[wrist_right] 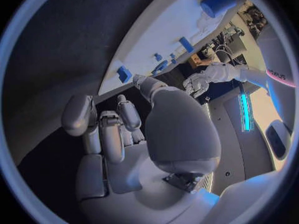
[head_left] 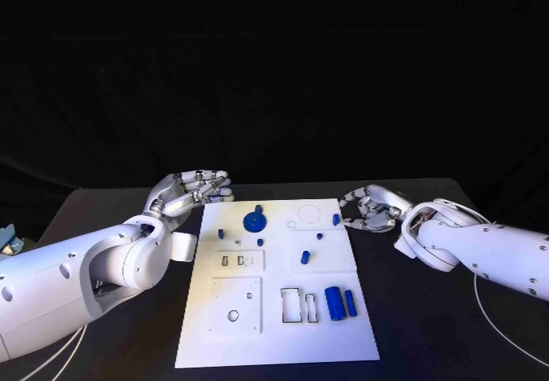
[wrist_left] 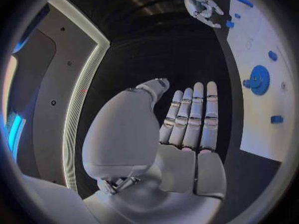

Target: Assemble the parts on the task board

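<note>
The white task board lies in the middle of the black table. On it are a round blue disc, several small blue pieces such as a peg, and two blue cylinders near the right edge. My left hand hovers off the board's far left corner with its fingers straight and nothing in them. My right hand sits just off the far right edge, fingers half curled around nothing, next to a small blue piece at the board's edge.
The board carries a raised square plate with holes, two slotted frames and a round recess. Black table extends on both sides. Cables trail near the right arm.
</note>
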Robot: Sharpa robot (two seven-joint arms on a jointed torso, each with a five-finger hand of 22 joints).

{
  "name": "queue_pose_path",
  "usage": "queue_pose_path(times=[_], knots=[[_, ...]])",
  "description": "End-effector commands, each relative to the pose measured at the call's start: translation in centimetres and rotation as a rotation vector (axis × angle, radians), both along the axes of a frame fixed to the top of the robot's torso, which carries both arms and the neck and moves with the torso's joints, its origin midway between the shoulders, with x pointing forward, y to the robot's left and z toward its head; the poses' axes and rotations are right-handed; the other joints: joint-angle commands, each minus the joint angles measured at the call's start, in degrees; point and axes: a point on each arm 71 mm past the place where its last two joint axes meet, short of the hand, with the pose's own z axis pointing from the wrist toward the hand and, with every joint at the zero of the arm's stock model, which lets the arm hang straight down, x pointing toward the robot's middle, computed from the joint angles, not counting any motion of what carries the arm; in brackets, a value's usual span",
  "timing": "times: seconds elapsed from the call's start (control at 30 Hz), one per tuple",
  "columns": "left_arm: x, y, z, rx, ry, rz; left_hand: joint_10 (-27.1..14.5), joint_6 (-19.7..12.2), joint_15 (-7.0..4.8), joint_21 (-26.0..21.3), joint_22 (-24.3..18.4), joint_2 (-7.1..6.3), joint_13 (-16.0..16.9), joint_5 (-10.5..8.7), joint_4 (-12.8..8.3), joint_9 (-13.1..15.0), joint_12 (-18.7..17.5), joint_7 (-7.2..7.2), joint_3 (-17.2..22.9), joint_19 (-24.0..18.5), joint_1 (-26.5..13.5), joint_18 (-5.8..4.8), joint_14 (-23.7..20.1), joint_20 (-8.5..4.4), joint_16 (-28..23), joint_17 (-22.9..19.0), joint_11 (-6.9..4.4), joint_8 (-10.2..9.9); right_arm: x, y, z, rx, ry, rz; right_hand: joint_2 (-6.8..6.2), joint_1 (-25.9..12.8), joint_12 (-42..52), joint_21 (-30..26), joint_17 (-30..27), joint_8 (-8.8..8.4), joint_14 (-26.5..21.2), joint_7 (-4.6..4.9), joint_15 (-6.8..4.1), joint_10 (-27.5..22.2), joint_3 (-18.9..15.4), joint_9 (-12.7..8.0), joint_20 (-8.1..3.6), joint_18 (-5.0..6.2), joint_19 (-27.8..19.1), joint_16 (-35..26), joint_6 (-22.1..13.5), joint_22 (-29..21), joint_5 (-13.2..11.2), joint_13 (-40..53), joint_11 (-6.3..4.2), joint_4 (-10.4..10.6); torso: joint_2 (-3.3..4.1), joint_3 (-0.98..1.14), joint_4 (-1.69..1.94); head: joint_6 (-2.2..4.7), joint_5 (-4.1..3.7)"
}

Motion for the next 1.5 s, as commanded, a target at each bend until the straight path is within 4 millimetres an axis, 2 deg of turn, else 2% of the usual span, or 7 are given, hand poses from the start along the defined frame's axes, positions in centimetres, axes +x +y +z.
queue_pose_path(times=[0.03,0.23,0.37,0.63,0.87,1.27,1.5], knots=[[0.0,-0.3,0.1,-0.014,-0.011,-0.021,-0.27,-0.49,-0.03,-0.17,-0.06,0.02,0.03,-0.22,-0.31,-0.05,-0.23,1.33,0.10,-0.37,-0.36,0.55,-0.39,0.18,-0.03,0.06,0.12,-0.36,0.4,0.2,-0.4,-0.011,0.005,-0.011,0.16,0.06,0.17,0.08,13.59,-0.16,5.71,0.29,0.32,0.20,-0.22,-0.04,0.19,-0.35,0.07,0.01,0.14,-0.07,0.23,-0.02,0.30,0.07,0.15,0.17,0.05,-0.09,0.03],[0.0,-0.4,0.1,-0.015,-0.010,-0.025,-0.30,-0.49,-0.02,-0.17,-0.08,0.06,0.04,-0.22,-0.37,-0.06,-0.24,1.34,0.14,-0.41,-0.40,0.57,-0.42,0.21,0.01,0.11,0.13,-0.39,0.7,1.0,-1.2,-0.012,0.022,-0.007,0.18,0.03,0.22,-0.01,13.63,-0.18,5.72,0.30,0.33,0.25,-0.23,-0.05,0.20,-0.33,0.03,0.02,0.13,-0.17,0.23,0.03,0.31,0.10,0.21,0.16,0.27,-0.26,0.05],[0.0,-0.4,0.1,-0.015,-0.010,-0.024,-0.30,-0.49,-0.02,-0.17,-0.08,0.06,0.04,-0.22,-0.37,-0.06,-0.24,1.34,0.14,-0.41,-0.40,0.57,-0.42,0.21,0.01,0.11,0.13,-0.39,0.6,1.4,-1.7,-0.015,0.036,0.001,0.37,0.04,0.36,0.09,13.72,-0.06,5.74,0.37,0.39,0.39,-0.22,-0.01,0.26,-0.35,0.14,0.05,0.54,-0.03,0.10,0.15,0.38,0.15,0.33,0.25,0.36,-0.26,0.13],[0.0,-0.3,0.1,-0.013,-0.008,-0.022,-0.30,-0.49,-0.02,-0.17,-0.08,0.06,0.04,-0.22,-0.37,-0.06,-0.24,1.34,0.14,-0.41,-0.40,0.57,-0.42,0.21,0.01,0.11,0.13,-0.39,0.5,1.8,-2.5,-0.020,0.050,0.009,0.63,0.19,0.68,0.20,13.77,0.60,5.75,0.43,0.50,0.63,-0.26,0.17,0.41,-0.37,0.32,0.07,2.26,0.22,-0.21,0.38,0.46,0.10,0.29,0.24,0.18,-0.31,0.35],[0.0,-0.3,0.1,-0.012,-0.006,-0.022,-0.30,-0.49,-0.02,-0.17,-0.08,0.06,0.04,-0.22,-0.37,-0.06,-0.24,1.34,0.14,-0.41,-0.40,0.57,-0.42,0.21,0.01,0.11,0.13,-0.39,0.6,1.7,-2.5,-0.010,0.028,-0.010,1.84,0.44,1.76,0.77,13.75,2.25,5.75,-0.08,0.17,1.74,0.26,0.62,0.21,-0.49,0.83,0.06,5.26,1.07,-0.53,1.45,0.00,0.16,0.30,0.26,0.26,-0.29,0.25],[0.0,-0.3,0.1,-0.011,-0.004,-0.020,-0.30,-0.49,-0.02,-0.17,-0.08,0.06,0.04,-0.22,-0.37,-0.06,-0.24,1.34,0.14,-0.41,-0.40,0.57,-0.42,0.21,0.01,0.11,0.13,-0.39,0.7,1.6,-2.3,0.005,0.004,-0.025,2.44,0.82,2.24,1.12,14.03,3.06,5.82,-0.50,-0.16,2.28,0.77,0.83,-0.07,-0.58,1.13,0.15,6.30,1.58,-0.74,1.92,-0.38,-0.10,0.35,0.32,0.18,-0.35,0.27],[0.0,-0.2,0.1,-0.010,-0.003,-0.019,-0.34,-0.50,-0.01,-0.16,-0.10,0.11,0.04,-0.22,-0.46,-0.07,-0.24,1.36,0.21,-0.47,-0.42,0.60,-0.49,0.24,0.05,0.18,0.14,-0.44,0.7,1.7,-2.1,0.024,-0.012,-0.026,3.45,1.39,2.65,1.52,14.37,3.96,5.90,-0.92,-0.48,2.81,1.62,1.09,-0.37,-0.69,1.45,0.25,7.28,2.15,-1.46,2.37,-0.75,-0.51,0.32,0.30,0.24,-0.43,0.22]])
